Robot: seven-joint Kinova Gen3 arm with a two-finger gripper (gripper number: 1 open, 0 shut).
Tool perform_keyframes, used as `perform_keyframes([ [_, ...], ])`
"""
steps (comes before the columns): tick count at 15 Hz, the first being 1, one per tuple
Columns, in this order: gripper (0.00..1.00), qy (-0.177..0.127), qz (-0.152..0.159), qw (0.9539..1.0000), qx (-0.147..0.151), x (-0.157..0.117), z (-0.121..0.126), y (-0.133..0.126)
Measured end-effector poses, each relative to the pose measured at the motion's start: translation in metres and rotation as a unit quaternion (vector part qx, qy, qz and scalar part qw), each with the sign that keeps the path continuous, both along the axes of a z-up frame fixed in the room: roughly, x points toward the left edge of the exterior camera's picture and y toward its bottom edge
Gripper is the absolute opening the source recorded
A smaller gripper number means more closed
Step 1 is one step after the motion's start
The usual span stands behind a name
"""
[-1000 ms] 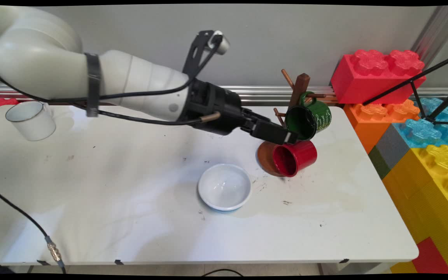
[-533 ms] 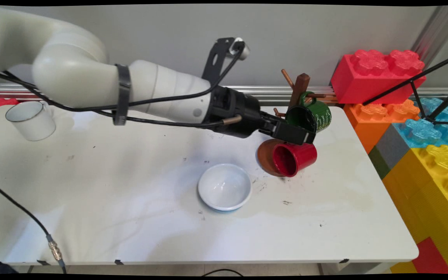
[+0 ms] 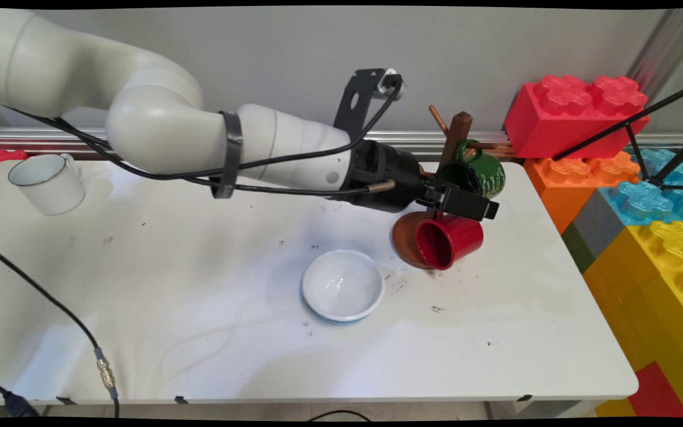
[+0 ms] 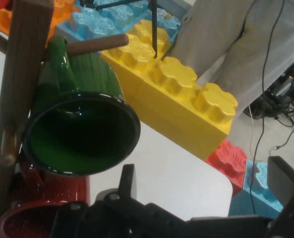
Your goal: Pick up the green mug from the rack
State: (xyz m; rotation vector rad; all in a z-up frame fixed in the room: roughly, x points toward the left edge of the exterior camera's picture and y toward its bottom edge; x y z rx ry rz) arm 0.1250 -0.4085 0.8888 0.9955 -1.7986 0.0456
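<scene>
Two mugs hang on the wooden mug tree (image 3: 453, 139), and that's the hazard. Nearest the camera: white bowl (image 3: 342, 284) on the table (image 3: 199, 267), in front of the tree. Red mug (image 3: 449, 239) hangs low on the tree; jaws (image 3: 476, 204) spread open, holding nothing, just above it and just under the green mug (image 3: 479, 177). Risk: black linkage clips either mug, unhooking it or tipping the tree.
</scene>
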Motion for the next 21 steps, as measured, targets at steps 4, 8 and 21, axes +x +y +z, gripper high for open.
perform_keyframes([
  [4, 1.00, 0.000, 0.009, 1.0000, 0.001, -0.009, -0.008, -0.007],
  [8, 1.00, 0.001, 0.025, 0.9997, 0.006, -0.019, -0.014, -0.015],
  [21, 1.00, 0.028, 0.074, 0.9962, 0.037, -0.053, -0.024, -0.039],
])
